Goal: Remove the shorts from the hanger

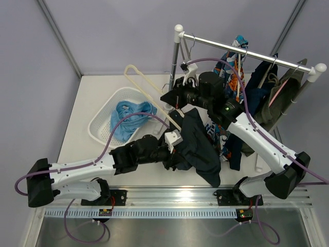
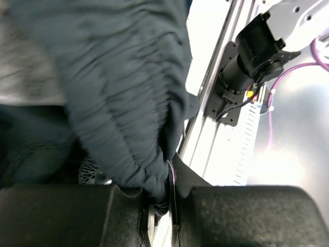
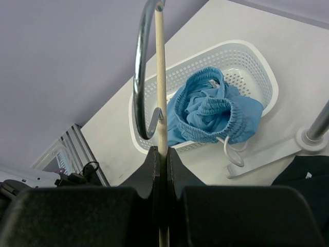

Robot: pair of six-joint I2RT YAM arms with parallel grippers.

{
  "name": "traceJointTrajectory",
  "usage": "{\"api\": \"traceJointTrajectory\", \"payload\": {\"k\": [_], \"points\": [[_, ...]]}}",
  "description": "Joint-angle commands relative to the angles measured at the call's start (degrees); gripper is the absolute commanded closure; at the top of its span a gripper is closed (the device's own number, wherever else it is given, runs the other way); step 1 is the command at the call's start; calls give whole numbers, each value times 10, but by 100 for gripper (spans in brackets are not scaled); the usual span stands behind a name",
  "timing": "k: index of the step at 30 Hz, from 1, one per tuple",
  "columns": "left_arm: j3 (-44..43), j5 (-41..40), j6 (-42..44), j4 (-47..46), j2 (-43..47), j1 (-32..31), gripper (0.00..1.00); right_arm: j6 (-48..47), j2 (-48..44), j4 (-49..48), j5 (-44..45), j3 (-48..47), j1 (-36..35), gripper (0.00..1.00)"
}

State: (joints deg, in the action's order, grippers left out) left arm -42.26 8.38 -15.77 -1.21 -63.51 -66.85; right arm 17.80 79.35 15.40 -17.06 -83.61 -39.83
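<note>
The dark navy shorts [image 1: 198,146] hang in a bunch between the two arms, above the table's front. My left gripper [image 1: 174,148] is shut on their gathered waistband [image 2: 133,128], with cloth pinched between the jaws of that gripper [image 2: 167,180]. My right gripper [image 1: 168,99] is shut on the thin bar of a cream hanger [image 1: 146,85]. In the right wrist view the bar [image 3: 161,77] runs up from the gripper [image 3: 161,154] beside the hanger's metal hook [image 3: 140,72]. The light blue shorts [image 1: 131,118] with a white drawstring lie in the basket and also show in the right wrist view [image 3: 213,110].
A white mesh basket [image 1: 105,126] sits at the left middle of the table. A clothes rail [image 1: 247,51] on white posts stands at the back right with several garments [image 1: 267,92] hanging from it. A rail base [image 3: 313,139] stands by the basket.
</note>
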Motion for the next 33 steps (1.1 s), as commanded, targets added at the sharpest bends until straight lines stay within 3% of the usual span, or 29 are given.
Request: {"api": "traceJointTrajectory", "payload": {"k": [1,7,14,19,22,25,26,27,30,33], "points": [[-41,9,27,10,-13,-6,91,10,12,-77,-9,-37,-23,100],[-23,7,28,24,-2,-6,90,-36,23,-60,21,-77,-30,100],[-57,-20,61,40,1,-4,89,101,47,-132,-66,-57,-38,100],[-34,-51,48,57,33,-4,89,-27,45,-40,16,-128,-36,100],[8,-113,34,80,96,-4,86,-106,17,6,32,-132,-22,100],[38,-188,19,112,174,-1,63,-151,-34,72,34,-103,-4,100],[41,-224,16,122,193,-1,54,-172,-69,81,35,-74,-2,100],[44,-241,13,132,225,-1,38,-174,-90,90,34,-59,-2,100],[45,-295,12,169,267,1,14,-218,-162,134,35,-20,-2,100],[44,-340,14,185,297,1,2,-241,-216,183,54,-6,-1,100]]}}
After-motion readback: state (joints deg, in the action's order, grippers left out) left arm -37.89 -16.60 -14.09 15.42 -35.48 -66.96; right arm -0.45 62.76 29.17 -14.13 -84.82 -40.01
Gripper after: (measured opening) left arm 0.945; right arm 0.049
